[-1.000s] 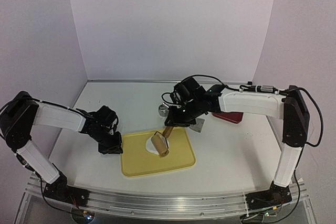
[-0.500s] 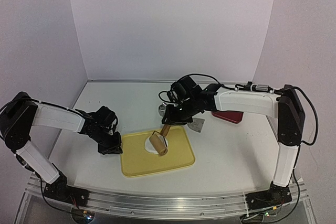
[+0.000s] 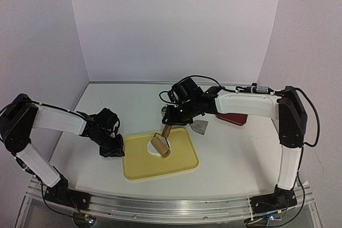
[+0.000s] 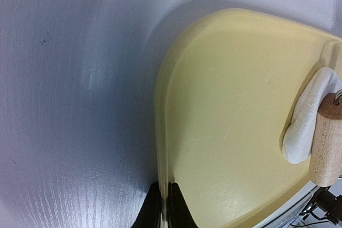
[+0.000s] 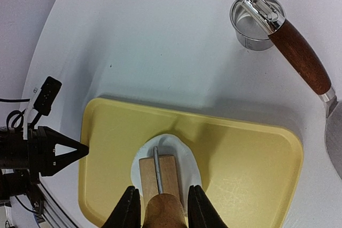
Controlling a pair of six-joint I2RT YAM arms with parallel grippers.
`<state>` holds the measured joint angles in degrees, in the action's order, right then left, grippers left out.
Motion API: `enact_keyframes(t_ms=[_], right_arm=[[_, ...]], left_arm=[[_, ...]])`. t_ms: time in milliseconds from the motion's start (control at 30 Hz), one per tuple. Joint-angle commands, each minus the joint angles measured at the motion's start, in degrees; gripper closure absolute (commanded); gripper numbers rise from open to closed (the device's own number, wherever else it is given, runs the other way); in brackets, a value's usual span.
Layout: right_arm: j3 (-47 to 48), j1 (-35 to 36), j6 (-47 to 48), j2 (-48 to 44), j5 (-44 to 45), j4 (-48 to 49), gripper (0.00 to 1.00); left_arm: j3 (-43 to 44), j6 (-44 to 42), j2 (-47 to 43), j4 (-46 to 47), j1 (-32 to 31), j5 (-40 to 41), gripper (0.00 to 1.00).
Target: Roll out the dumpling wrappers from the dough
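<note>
Flattening the dough [image 5: 168, 143] on the tray [image 5: 246, 158], my right claw [image 5: 162, 206] clamps the roller [image 5: 168, 174], my left claw [image 4: 164, 209] pinches its rim; next, roll outward evenly.

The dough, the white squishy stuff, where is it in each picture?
Top external: dough mid-frame on the yellow tray, under the roller.
Left wrist: dough at the right edge, against the roller's end.
Right wrist: dough bottom centre, under the roller.
Shared landmark: the yellow tray.
</note>
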<state>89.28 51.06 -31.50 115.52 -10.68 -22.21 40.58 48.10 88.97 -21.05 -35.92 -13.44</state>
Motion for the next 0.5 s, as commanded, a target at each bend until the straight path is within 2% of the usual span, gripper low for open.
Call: enact_keyframes(t_ms=[0, 233, 467], right_arm=[[-7.4, 4.8, 0.2, 3.2, 3.3, -10.0, 1.00], [-3.1, 4.8, -1.4, -14.4, 3.5, -12.6, 1.00], [-2.5, 4.7, -4.7, -25.9, 5.7, -14.9, 1.00]], left_arm=[[-0.9, -2.4, -0.1, 0.7, -1.3, -0.3, 1.00], [-0.5, -6.2, -3.1, -0.5, -1.0, 0.8, 1.00], [1.0, -9.6, -3.7, -3.6, -1.0, 3.2, 1.00]])
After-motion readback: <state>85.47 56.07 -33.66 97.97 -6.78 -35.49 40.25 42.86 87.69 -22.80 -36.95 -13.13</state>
